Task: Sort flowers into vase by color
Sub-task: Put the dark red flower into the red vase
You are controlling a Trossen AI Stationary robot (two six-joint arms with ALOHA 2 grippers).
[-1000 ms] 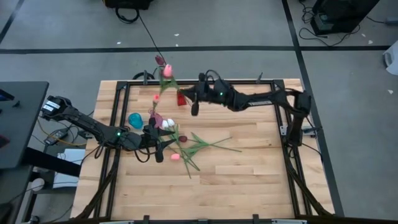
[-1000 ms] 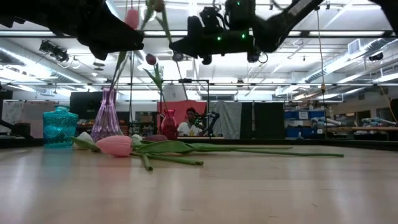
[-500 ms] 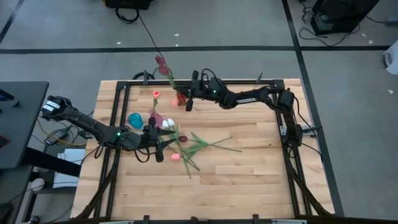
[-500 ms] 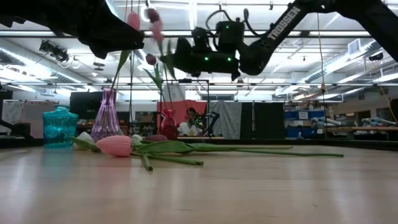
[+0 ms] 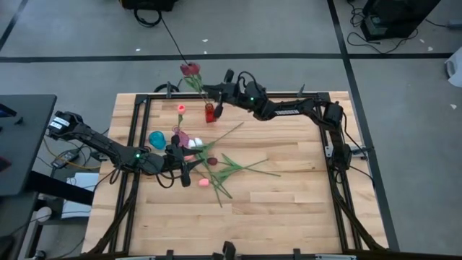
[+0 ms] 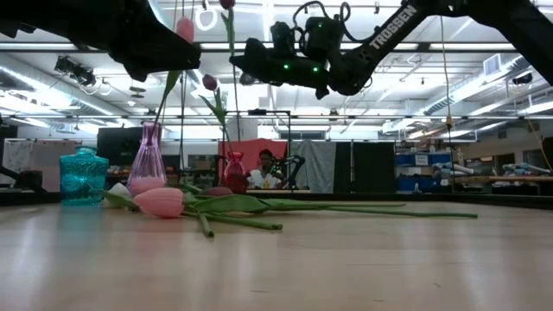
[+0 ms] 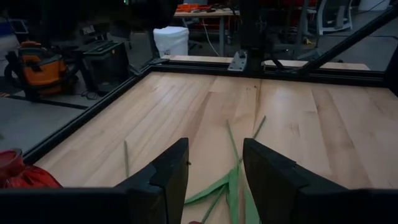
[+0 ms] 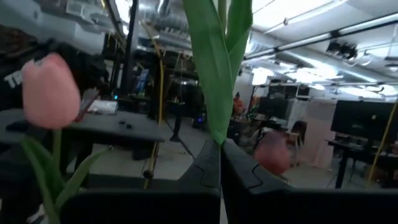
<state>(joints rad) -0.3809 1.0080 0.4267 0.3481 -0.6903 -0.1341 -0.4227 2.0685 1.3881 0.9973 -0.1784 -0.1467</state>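
My right gripper (image 5: 216, 92) hangs above the far edge, over the red vase (image 5: 210, 113), shut on a dark maroon tulip (image 5: 190, 69). Another maroon tulip (image 6: 210, 82) stands in that red vase (image 6: 235, 171). A pink tulip (image 6: 184, 28) stands in the purple vase (image 6: 147, 164). Several more flowers (image 5: 220, 170) lie flat on the table's middle, among them a pink head (image 6: 160, 201). My left gripper (image 5: 191, 165) waits above them, open, with nothing between its fingers (image 7: 171, 177). My right gripper pinches the maroon tulip's green stem and leaf (image 8: 214, 134) between its two fingers, partway down its length. The fingers come from the table's right, slanting a little upward, across the stem. The tulip stands nearly upright, head up, clear of the table. I cannot tell whether its lower end is inside the red vase.
A teal glass jar (image 5: 157, 139) stands left of the purple vase (image 5: 179, 135). A black frame (image 5: 137, 123) runs round the wooden tabletop. The near half of the table (image 5: 274, 217) is bare wood. A person sits in the room beyond the far edge (image 6: 263, 168).
My right gripper has moved toward the table's far-left corner and tipped its fingers upward, carrying the maroon tulip. The tulip has swung from a slant to nearly upright above the red vase.
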